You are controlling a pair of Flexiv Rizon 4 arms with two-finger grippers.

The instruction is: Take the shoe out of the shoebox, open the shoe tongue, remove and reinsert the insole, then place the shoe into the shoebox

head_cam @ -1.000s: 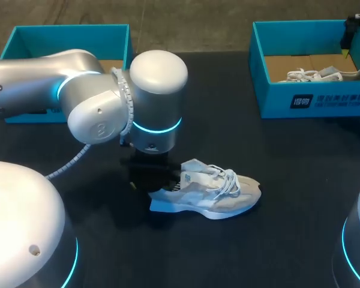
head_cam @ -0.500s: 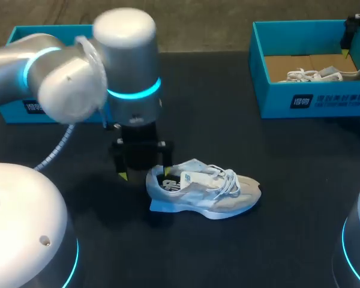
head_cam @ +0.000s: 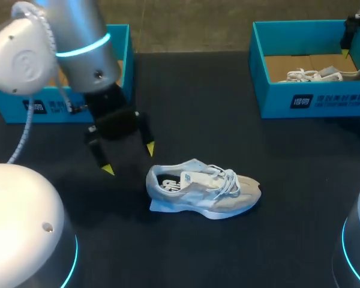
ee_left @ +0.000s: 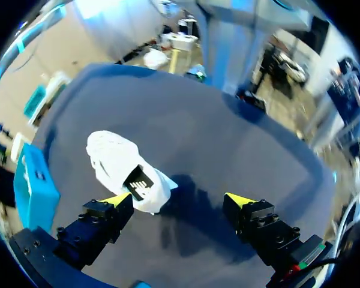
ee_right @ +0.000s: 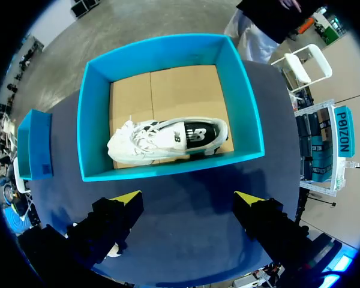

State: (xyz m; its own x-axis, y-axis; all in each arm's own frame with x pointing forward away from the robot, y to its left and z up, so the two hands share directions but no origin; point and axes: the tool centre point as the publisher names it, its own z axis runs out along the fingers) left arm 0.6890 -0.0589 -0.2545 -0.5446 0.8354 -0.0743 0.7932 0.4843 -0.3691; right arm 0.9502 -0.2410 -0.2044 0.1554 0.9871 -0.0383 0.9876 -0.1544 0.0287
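A pale grey and white shoe (head_cam: 204,189) lies on its sole mid-table, toe to the right, tongue label showing at its mouth. My left gripper (head_cam: 129,159) hangs open just left of the heel, touching nothing. In the left wrist view the shoe (ee_left: 123,168) sits ahead of one finger, outside the gripper (ee_left: 179,201). A second shoe (head_cam: 324,75) lies in the teal shoebox (head_cam: 312,99) at the back right. My right gripper (ee_right: 189,197) stands open high above that shoebox (ee_right: 168,48), looking down on the shoe (ee_right: 168,138) inside.
Another teal box (head_cam: 24,105) stands at the back left, partly hidden behind my left arm (head_cam: 66,42); it also shows in the right wrist view as a small teal box (ee_right: 35,144). Dark table surface (head_cam: 240,138) lies between the boxes.
My left gripper has opened, lifted off the shoe's heel and drawn back to the left. The shoe stays on the table. The right arm has not moved.
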